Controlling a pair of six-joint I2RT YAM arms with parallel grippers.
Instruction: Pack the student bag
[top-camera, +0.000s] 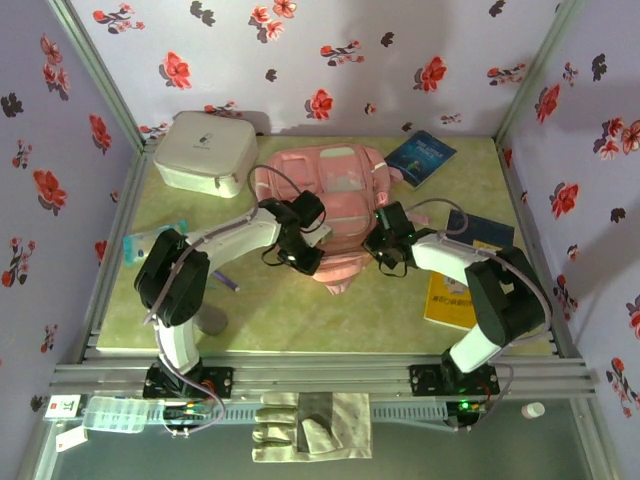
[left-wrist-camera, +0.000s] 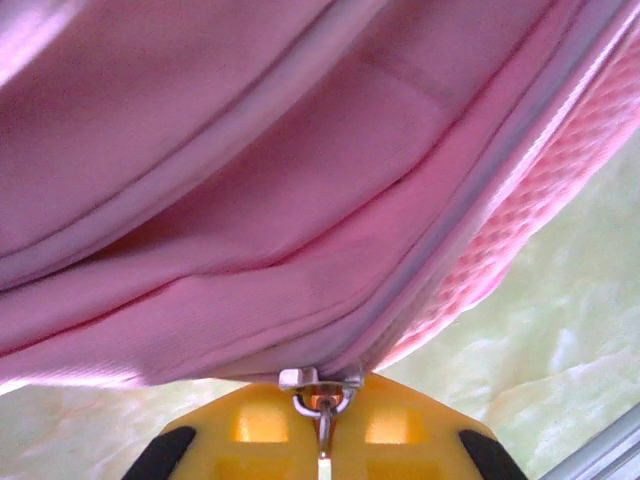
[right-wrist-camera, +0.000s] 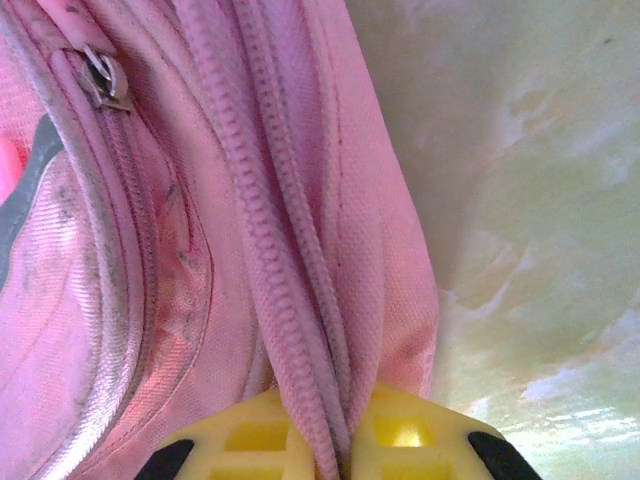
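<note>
Student bag (top-camera: 335, 190) lay flat at the middle of the green table (top-camera: 280, 320), with a white case (top-camera: 205, 150) to its far left and a blue book (top-camera: 420, 158) to its far right. Left gripper (left-wrist-camera: 322, 445) was closed on a metal zip pull (left-wrist-camera: 320, 400) at the bag's edge. Right gripper (right-wrist-camera: 340, 455) was closed, pinching the pink zip band (right-wrist-camera: 290, 260) on the bag's side. A yellow book (top-camera: 450, 298) lay beside the right arm

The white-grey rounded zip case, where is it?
In the top view, the white-grey rounded zip case sits in the far left corner of the table, just left of the soft pink fabric backpack.
</note>
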